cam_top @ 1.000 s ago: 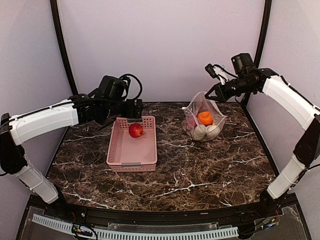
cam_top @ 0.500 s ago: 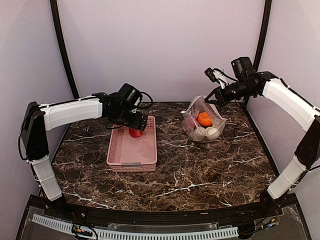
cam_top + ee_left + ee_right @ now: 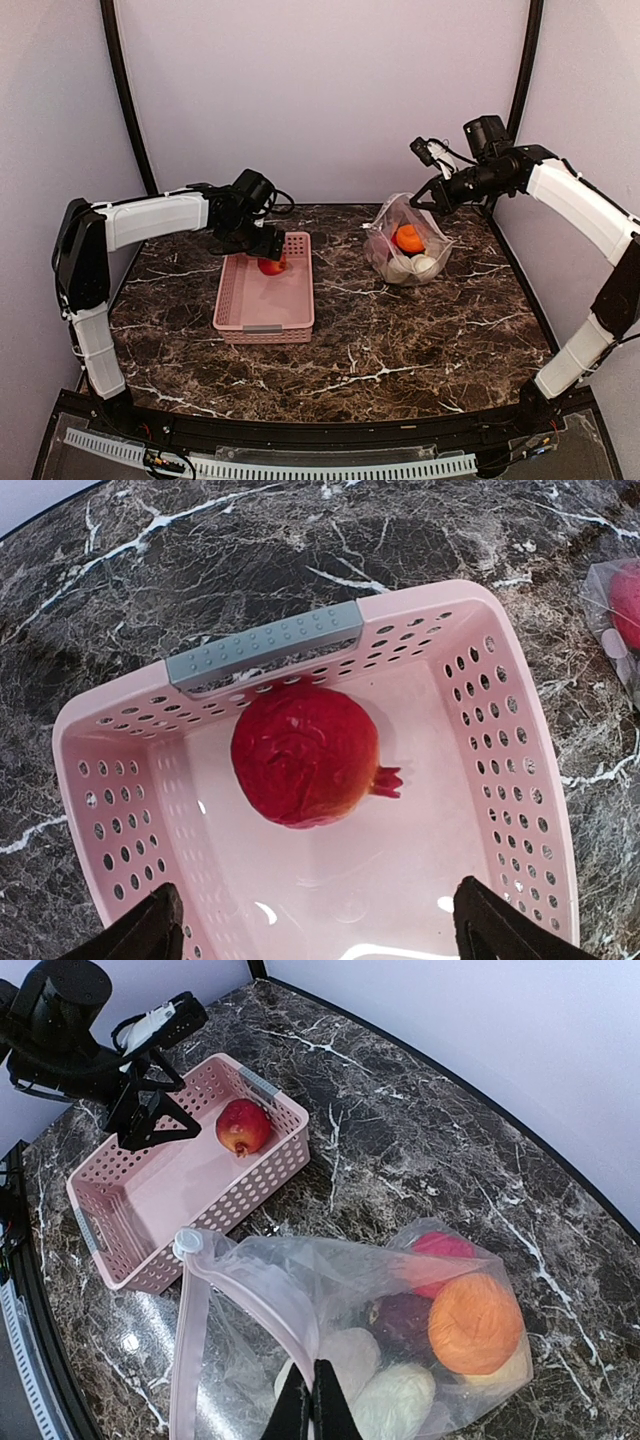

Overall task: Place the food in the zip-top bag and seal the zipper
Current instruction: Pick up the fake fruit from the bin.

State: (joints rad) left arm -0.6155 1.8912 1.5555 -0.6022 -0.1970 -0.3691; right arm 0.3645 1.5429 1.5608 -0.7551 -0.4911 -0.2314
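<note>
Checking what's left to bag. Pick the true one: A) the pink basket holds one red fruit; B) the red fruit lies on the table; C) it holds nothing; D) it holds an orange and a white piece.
A: only the red fruit lies in the pink basket; the orange piece sits in the zip-top bag.

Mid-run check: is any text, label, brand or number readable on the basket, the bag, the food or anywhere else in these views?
No readable text, number or sign in any view.
On the pink basket: no label; its grey handle shows only raised dots.
On the zip-top bag: clear plastic, no print visible.
On the red fruit: no sticker or marking.
</note>
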